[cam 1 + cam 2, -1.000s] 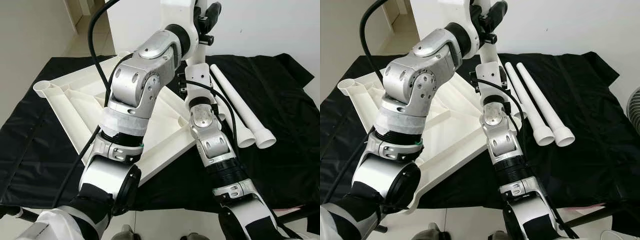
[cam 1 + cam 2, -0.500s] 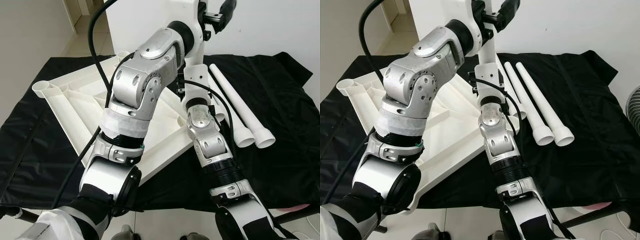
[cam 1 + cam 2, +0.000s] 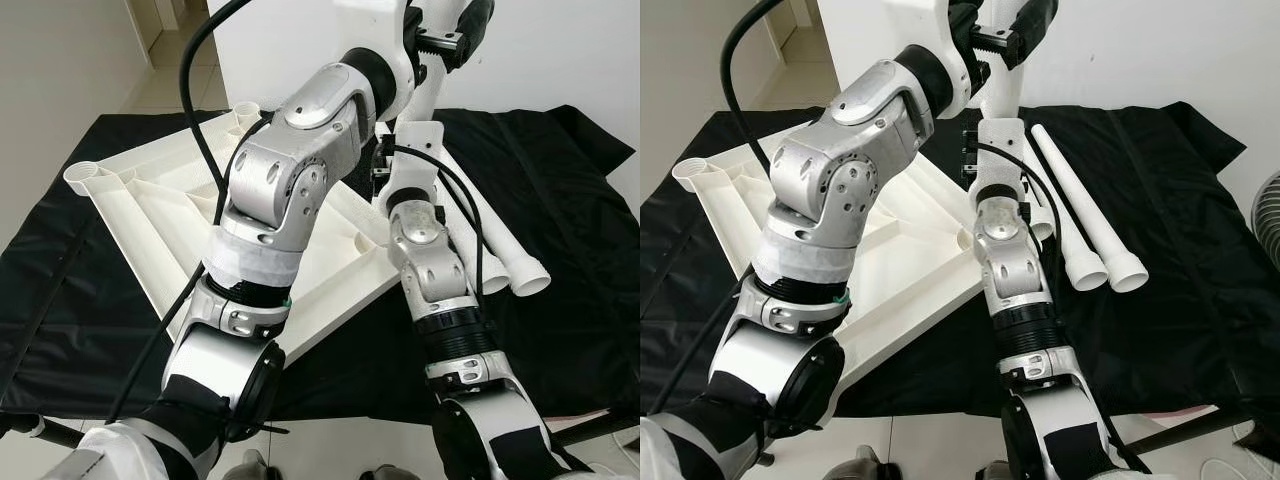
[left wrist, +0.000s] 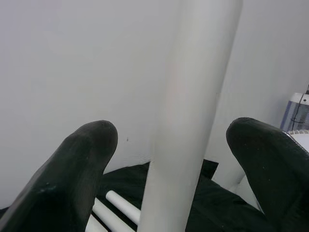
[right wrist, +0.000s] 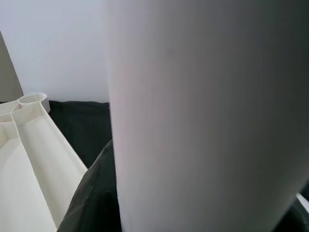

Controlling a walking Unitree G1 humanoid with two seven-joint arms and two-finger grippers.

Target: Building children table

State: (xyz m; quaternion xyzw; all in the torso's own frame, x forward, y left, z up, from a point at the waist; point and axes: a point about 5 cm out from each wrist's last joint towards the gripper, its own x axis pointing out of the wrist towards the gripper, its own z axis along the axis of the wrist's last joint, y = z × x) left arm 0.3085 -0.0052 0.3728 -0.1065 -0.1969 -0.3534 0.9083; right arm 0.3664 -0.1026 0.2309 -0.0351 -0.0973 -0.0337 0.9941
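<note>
While the right tool (image 5: 145,203) grips a leg (image 3: 1006,95) upright at upper centre, seemingly to seat it in the tabletop (image 3: 150,215), the left tool (image 4: 178,164) stands wide around it.

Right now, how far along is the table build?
Done: tabletop lies underside up. In hand: one leg stands upright between the left gripper's open fingers, right gripper lower down. Left: three legs lie loose; corner socket empty.

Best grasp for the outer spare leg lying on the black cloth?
Probably mid-shaft, from above, fingers closing across its width. The outer leg lies flat on the black cloth, flared end toward the robot, the second leg close alongside, so the outer side leaves more finger room.
</note>
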